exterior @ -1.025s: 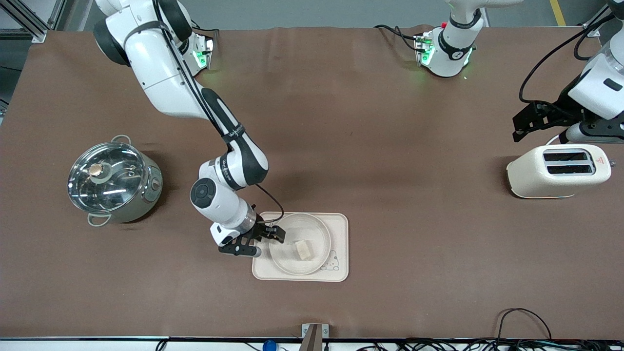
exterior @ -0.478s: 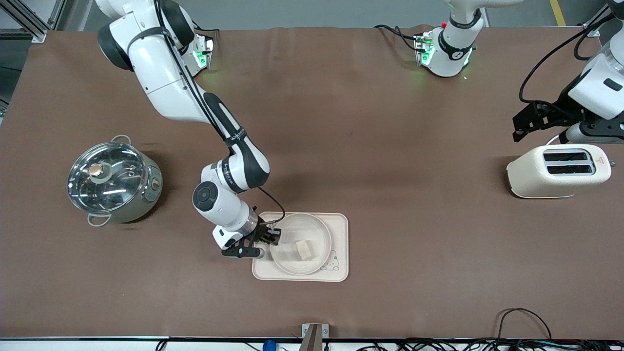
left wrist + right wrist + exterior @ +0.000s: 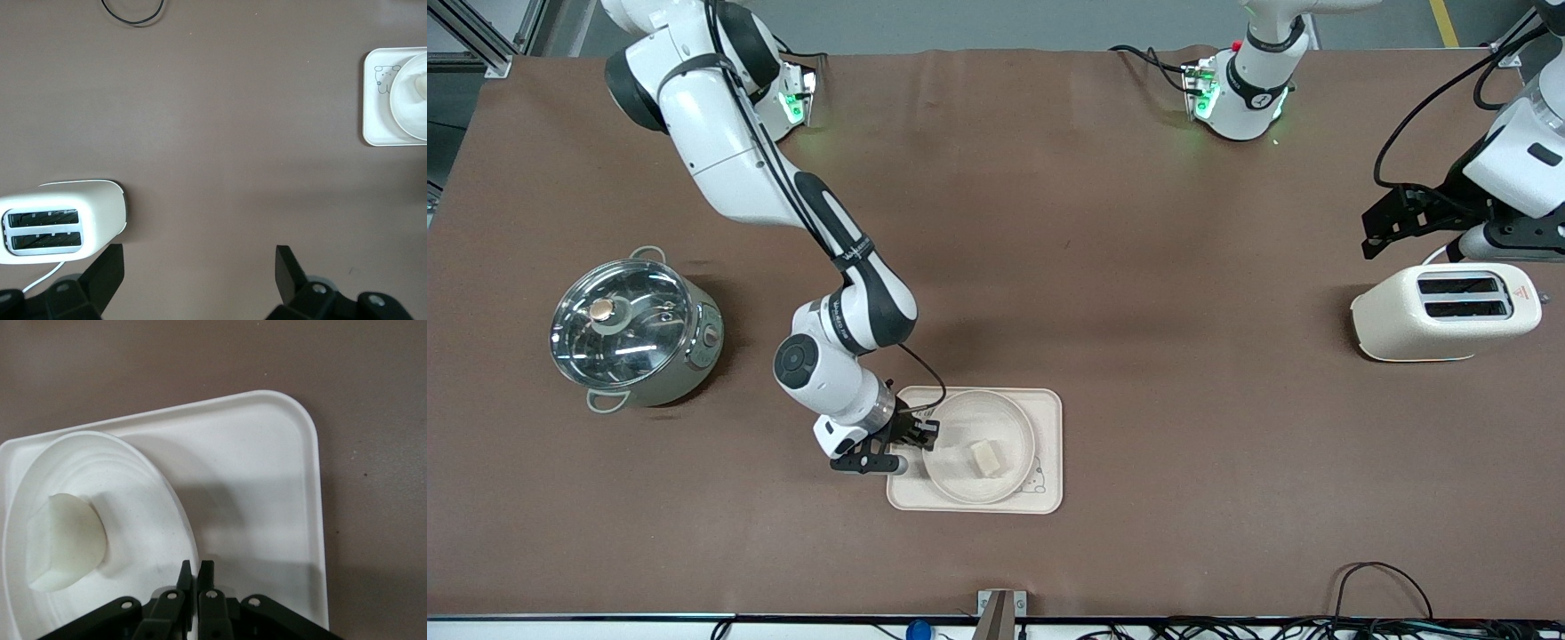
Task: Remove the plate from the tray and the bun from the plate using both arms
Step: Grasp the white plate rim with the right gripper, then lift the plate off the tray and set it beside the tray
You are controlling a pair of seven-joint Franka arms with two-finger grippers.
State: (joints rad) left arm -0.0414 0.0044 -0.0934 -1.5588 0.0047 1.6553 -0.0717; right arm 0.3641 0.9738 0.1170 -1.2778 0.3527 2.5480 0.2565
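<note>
The round cream plate (image 3: 960, 453) lies on the rectangular tray (image 3: 1049, 444) with the pale bun (image 3: 987, 458) on it. My right gripper (image 3: 923, 435) is at the plate's edge toward the right arm's end of the table, shut on the rim. In the right wrist view the fingers (image 3: 197, 565) pinch the plate's rim (image 3: 175, 513), with the bun (image 3: 65, 540) beside them and the tray (image 3: 267, 493) beneath; the gripped side looks slightly raised. My left gripper (image 3: 1383, 233) waits open and empty (image 3: 198, 260) above the table by the toaster.
A cream toaster (image 3: 1445, 311) stands at the left arm's end of the table and shows in the left wrist view (image 3: 60, 220). A steel pot with a glass lid (image 3: 633, 329) stands at the right arm's end. Cables lie along the table's front edge.
My right gripper has closed from open onto the plate's rim. The plate and bun have shifted slightly toward the left arm's end. The left arm has not moved.
</note>
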